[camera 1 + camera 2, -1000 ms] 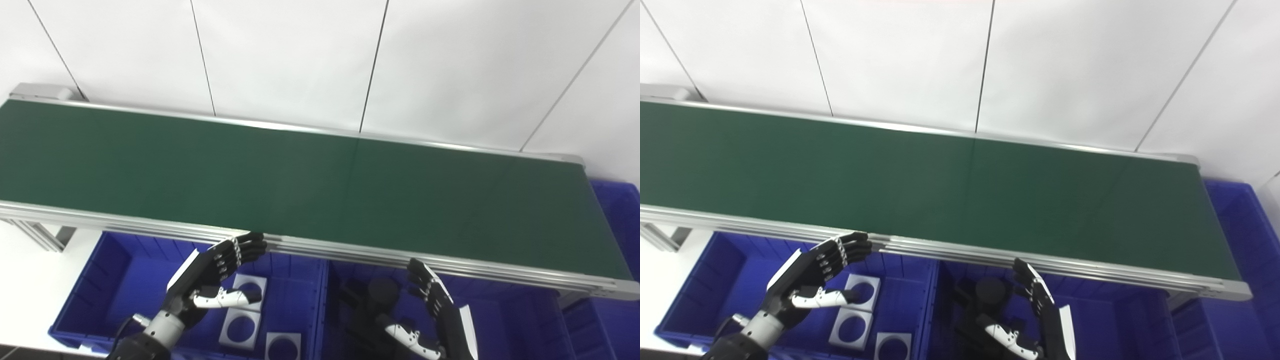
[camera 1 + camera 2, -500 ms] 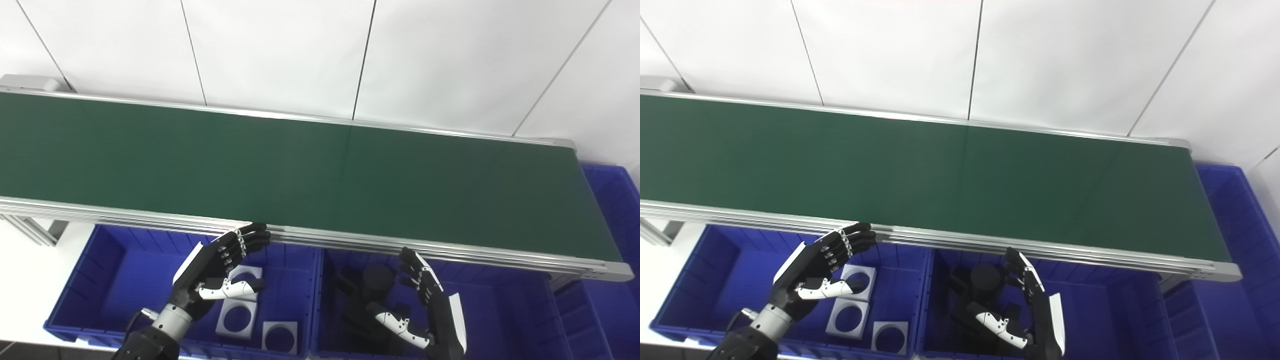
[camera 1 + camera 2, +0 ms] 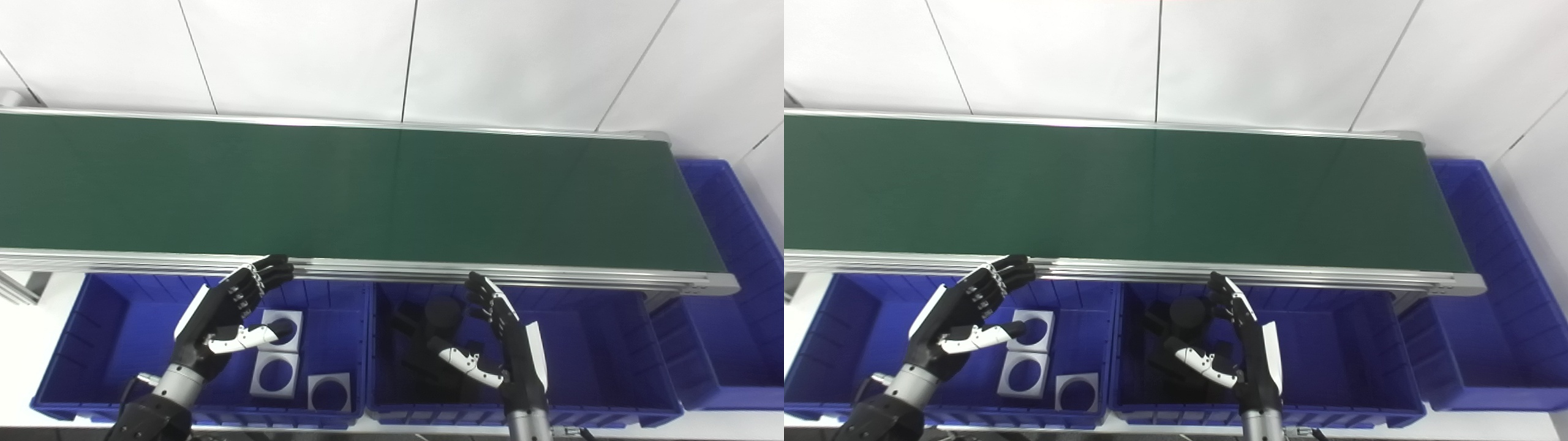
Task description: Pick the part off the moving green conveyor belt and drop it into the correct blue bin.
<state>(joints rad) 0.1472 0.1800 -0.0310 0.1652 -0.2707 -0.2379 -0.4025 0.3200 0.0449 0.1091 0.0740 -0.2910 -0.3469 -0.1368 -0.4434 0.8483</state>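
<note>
The green conveyor belt (image 3: 367,190) runs across the view and carries no part. My left hand (image 3: 229,312) is open and empty, held above the left blue bin (image 3: 92,349), fingertips near the belt's front rail. My right hand (image 3: 502,343) is open and empty above the middle blue bin (image 3: 600,349). The left bin holds three white square parts with round holes (image 3: 275,373). The middle bin holds several black parts (image 3: 429,331).
A third blue bin (image 3: 735,245) stands at the belt's right end. The belt's aluminium front rail (image 3: 429,269) runs just beyond both hands. A white panelled wall (image 3: 392,55) lies behind the belt.
The whole picture has shifted, so the camera moved; the right end bin shows more. Both hands stay open above their bins in about the same pose.
</note>
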